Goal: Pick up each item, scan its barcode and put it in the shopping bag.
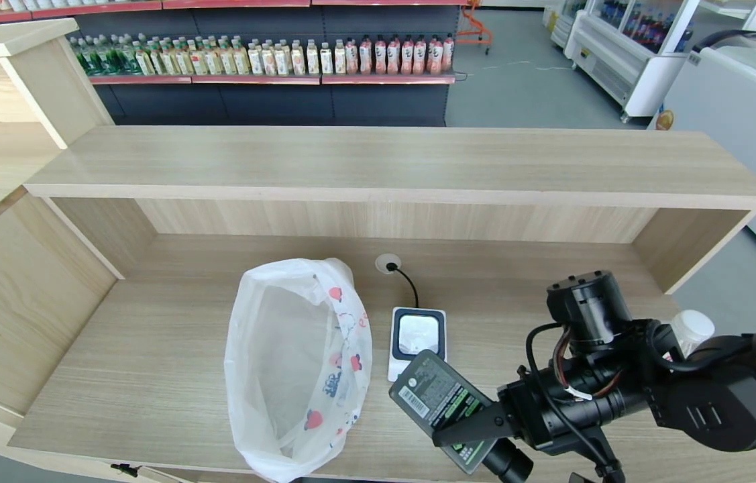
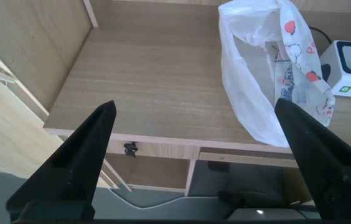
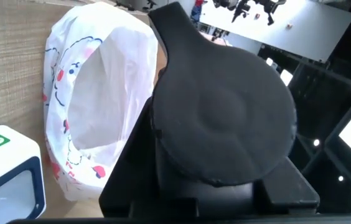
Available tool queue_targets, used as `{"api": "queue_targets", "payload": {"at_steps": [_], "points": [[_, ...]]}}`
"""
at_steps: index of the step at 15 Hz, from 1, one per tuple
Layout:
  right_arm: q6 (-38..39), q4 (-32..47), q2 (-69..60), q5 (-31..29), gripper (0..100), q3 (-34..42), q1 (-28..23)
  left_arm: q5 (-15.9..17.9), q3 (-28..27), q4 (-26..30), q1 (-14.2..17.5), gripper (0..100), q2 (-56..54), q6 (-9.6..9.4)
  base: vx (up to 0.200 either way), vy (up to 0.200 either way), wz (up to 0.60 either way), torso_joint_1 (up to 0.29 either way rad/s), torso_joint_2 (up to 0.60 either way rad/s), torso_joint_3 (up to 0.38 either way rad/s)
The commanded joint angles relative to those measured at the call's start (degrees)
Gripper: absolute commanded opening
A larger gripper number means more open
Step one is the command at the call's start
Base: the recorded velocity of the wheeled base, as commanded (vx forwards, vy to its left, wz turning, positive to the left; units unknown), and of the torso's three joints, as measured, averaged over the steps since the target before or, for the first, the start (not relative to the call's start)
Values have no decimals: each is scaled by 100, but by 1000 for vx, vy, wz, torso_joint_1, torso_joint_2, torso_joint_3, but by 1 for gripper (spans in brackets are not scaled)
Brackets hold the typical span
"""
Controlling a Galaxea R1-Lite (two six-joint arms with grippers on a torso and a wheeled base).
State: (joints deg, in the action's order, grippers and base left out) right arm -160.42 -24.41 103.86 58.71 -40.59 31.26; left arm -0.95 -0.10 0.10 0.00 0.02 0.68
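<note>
A flat dark package [image 1: 437,397] with a white barcode label is held in the air, tilted, just in front of the scanner [image 1: 416,337]. My right gripper [image 1: 463,429] is shut on the package's near end, to the right of the bag. The white shopping bag [image 1: 297,365] with red prints lies open-mouthed on the counter, left of the scanner; the bag [image 3: 98,93] and the scanner [image 3: 4,180] also appear in the right wrist view. My left gripper [image 2: 197,162] is open with nothing in it, off the counter's front edge, near the bag [image 2: 266,68].
A white-capped container [image 1: 691,330] stands on the counter [image 1: 149,349] behind my right arm. The scanner's cable [image 1: 408,282] runs to a hole at the back. A raised wooden ledge [image 1: 391,164] borders the far side, with side walls left and right.
</note>
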Motion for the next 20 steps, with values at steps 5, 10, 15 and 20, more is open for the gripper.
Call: {"api": "queue_targets", "payload": {"at_steps": [5,10,15,20], "points": [[-139,6,-68,0,0,60,12,-2,1,-1,0,100,-2,2,0,0,0,0,0,0],[-95,-3,-42,0,0,34,3,-2,1,-1,0,100,-2,2,0,0,0,0,0,0],[2410,15,-1158,-53,0,60,276,-2,1,-1,0,100,-2,2,0,0,0,0,0,0],[8167,533,-2696,-176,0,52,-638,-2,1,-1,0,100,-2,2,0,0,0,0,0,0]]}}
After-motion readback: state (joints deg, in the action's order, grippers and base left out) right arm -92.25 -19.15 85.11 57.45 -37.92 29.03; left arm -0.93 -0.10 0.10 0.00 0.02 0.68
